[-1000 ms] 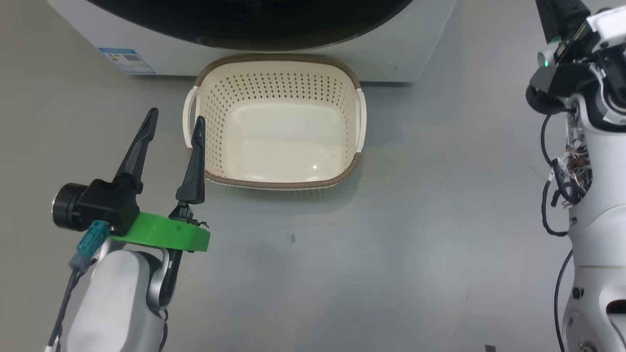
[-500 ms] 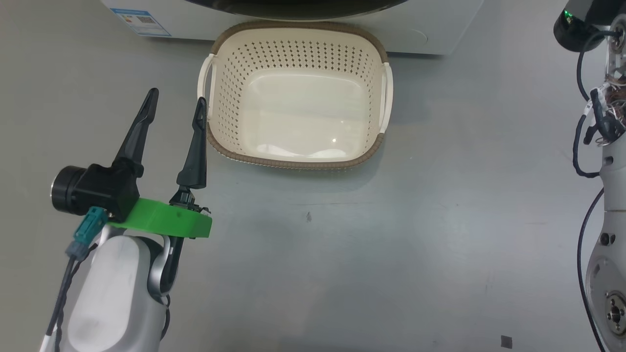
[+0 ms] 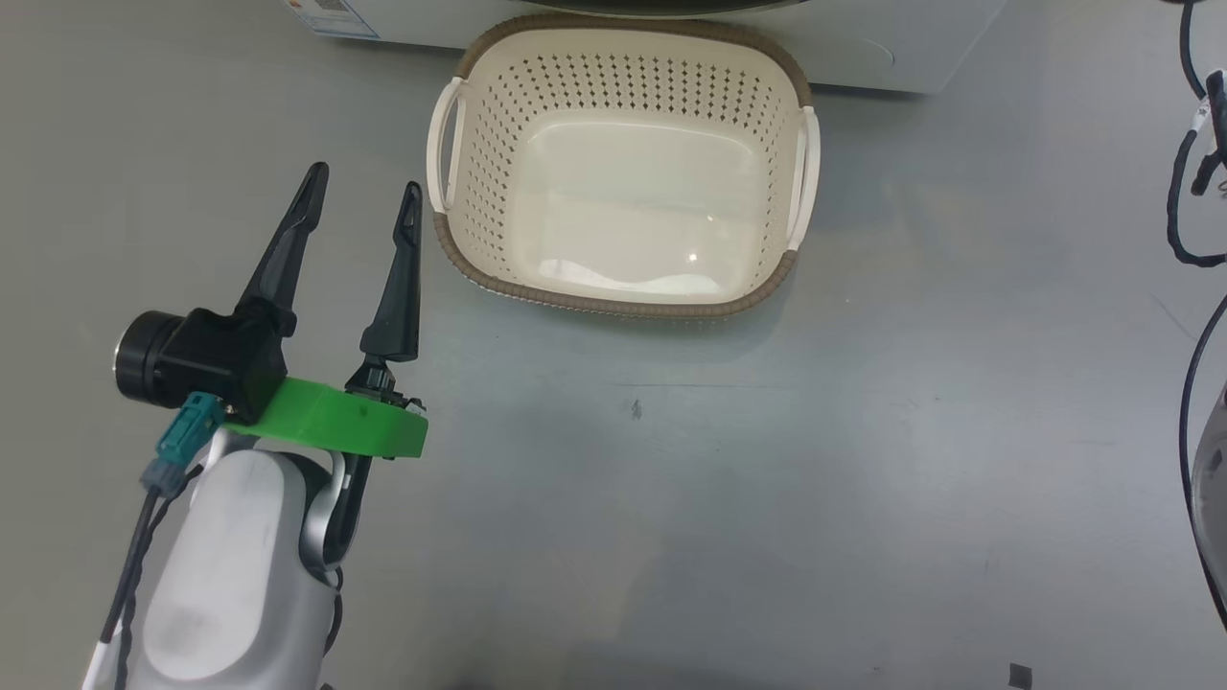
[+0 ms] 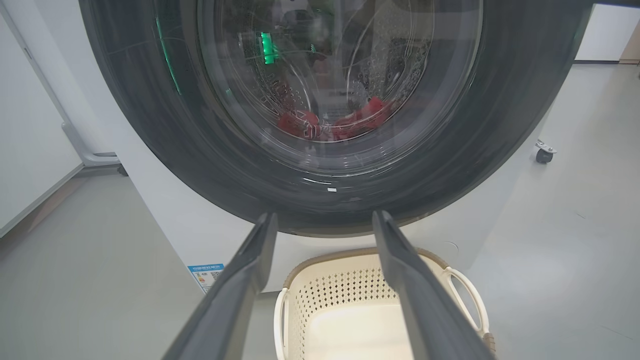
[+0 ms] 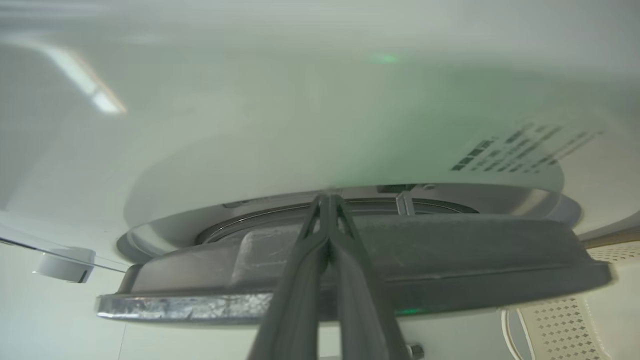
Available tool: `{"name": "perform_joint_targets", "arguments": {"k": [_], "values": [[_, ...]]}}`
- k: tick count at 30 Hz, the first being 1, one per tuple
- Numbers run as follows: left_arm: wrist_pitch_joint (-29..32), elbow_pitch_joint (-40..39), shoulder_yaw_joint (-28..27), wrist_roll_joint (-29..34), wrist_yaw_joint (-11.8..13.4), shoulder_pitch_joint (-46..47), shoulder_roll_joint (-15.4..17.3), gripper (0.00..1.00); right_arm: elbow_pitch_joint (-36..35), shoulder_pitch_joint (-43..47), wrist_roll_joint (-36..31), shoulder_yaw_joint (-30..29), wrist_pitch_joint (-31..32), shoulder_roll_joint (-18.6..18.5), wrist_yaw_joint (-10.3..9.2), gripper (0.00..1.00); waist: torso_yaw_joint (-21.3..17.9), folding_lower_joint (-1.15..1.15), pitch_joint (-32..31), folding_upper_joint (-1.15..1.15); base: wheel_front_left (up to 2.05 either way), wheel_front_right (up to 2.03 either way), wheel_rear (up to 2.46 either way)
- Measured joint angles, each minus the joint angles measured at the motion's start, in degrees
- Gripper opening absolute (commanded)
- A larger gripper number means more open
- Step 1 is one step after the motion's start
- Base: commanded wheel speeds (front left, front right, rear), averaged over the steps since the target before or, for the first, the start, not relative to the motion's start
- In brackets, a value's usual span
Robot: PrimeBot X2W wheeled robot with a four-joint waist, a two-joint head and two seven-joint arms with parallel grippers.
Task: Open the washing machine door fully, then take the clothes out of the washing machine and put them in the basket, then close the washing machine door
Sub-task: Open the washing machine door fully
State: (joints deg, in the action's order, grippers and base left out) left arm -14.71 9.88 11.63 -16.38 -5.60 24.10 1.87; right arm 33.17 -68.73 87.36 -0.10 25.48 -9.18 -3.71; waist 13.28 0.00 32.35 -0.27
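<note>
Two dark fingers (image 5: 300,290) of the right gripper (image 5: 327,197), pressed flat together with nothing between them, point their shared tip at the seam where the door (image 5: 450,270) meets the white front of the washer (image 5: 250,125). The door is seen edge-on and looks barely ajar, though it cannot be told whether the tip touches its rim or only hovers behind it. To the left, the left gripper (image 3: 364,182) hangs over the grey floor (image 3: 767,479), its fingers spread wide and empty, aimed at the door's black rim (its wrist camera looks straight through the glass). Behind that glass, low in the steel drum, lie the red clothes (image 4: 305,124), none of them out. On the floor just in front of the washer, below the door, sits the cream basket (image 3: 613,307), empty, just right of the left gripper's fingertips. By these signs the job is at its first step, opening the door, with unloading and closing not yet begun. The next move seems to call for the closed right fingers to hook behind the rim and swing the door wide on its hinge, clear of the basket. Only then could the open left gripper reach into the drum for the clothes.
</note>
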Motion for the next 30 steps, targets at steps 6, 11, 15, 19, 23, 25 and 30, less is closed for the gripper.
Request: {"name": "perform_joint_targets", "arguments": {"k": [6, 11, 15, 19, 23, 25, 30], "values": [[0.0, 0.2, -0.1, 0.0, 0.0, 0.5, -0.2, 1.00, 2.6, -1.6, -0.6, 1.4, 1.5, -0.4, -0.47, 0.00, 1.0, 0.00, 0.5, 0.00, 0.00, 0.00, 0.00], [0.0, 0.4, -0.2, 0.0, -0.1, 0.5, -0.2, 1.00, 4.3, -2.6, -0.8, 1.9, 2.5, -1.0, -0.48, 0.00, 1.3, 0.00, 0.6, 0.00, 0.00, 0.00, 0.00], [0.0, 0.5, -0.4, 0.0, -0.1, 0.6, -0.3, 1.00, 5.5, -3.3, -0.8, 2.5, 4.1, -1.5, -0.48, 0.00, 1.5, 0.00, 0.6, 0.00, 0.00, 0.00, 0.00], [0.0, 0.7, -0.6, 0.1, -0.1, 0.6, -0.3, 1.00, 6.3, -3.8, -0.8, 2.9, 5.7, -2.0, -0.47, 0.00, 1.6, 0.00, 0.6, 0.00, 0.00, 0.00, 0.00], [0.0, 0.7, -0.8, 0.3, -0.1, 0.6, -0.3, 1.00, 7.1, -4.2, -0.8, 3.3, 7.3, -2.5, -0.42, 0.00, 1.5, 0.00, 0.5, 0.00, 0.00, 0.00, 0.00], [0.0, 0.8, -1.1, 0.3, -0.1, 0.6, -0.4, 1.00, 7.5, -4.2, -0.7, 3.4, 8.3, -2.7, -0.26, 0.00, 1.5, 0.00, 0.4, 0.00, 0.00, 0.00, 0.00], [0.0, 1.1, -1.7, 0.8, 0.0, 0.6, -0.4, 1.00, 8.4, -4.2, -0.6, 4.4, 10.9, -3.2, 0.65, 0.00, 1.1, 0.00, 0.1, 0.00, 0.00, 0.00, 0.00]]}}
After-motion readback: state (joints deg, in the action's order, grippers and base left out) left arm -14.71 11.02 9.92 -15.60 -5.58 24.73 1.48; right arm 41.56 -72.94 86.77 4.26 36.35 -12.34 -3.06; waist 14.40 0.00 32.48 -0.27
